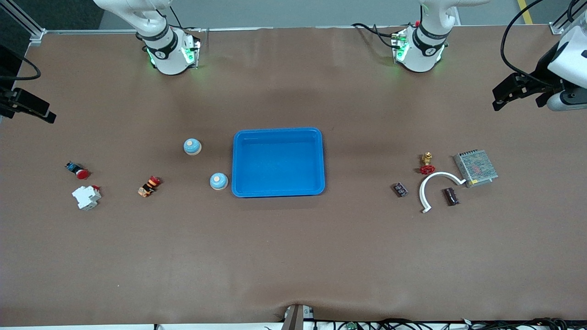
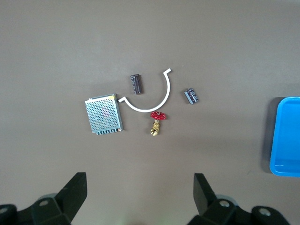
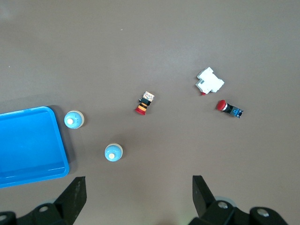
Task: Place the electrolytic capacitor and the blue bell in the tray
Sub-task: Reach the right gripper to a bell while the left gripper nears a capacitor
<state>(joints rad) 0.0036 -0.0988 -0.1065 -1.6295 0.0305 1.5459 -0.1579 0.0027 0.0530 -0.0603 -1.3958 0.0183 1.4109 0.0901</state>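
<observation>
The bright blue tray (image 1: 277, 190) lies mid-table, with nothing in it; its edge shows in the left wrist view (image 2: 287, 140) and the right wrist view (image 3: 28, 145). Two blue bells (image 1: 192, 146) (image 1: 218, 181) sit beside it toward the right arm's end, also in the right wrist view (image 3: 73, 119) (image 3: 113, 152). A dark cylindrical capacitor (image 1: 451, 196) (image 2: 136, 84) lies toward the left arm's end. My left gripper (image 2: 140, 177) is open and empty, high over that end. My right gripper (image 3: 138, 179) is open and empty, high over the right arm's end.
Near the capacitor are a white curved strip (image 1: 435, 185), a second small dark part (image 1: 400, 189), a red-handled brass valve (image 1: 427, 164) and a metal mesh box (image 1: 475, 168). Toward the right arm's end lie a red button (image 1: 78, 170), a white breaker (image 1: 86, 197) and an orange-black switch (image 1: 149, 186).
</observation>
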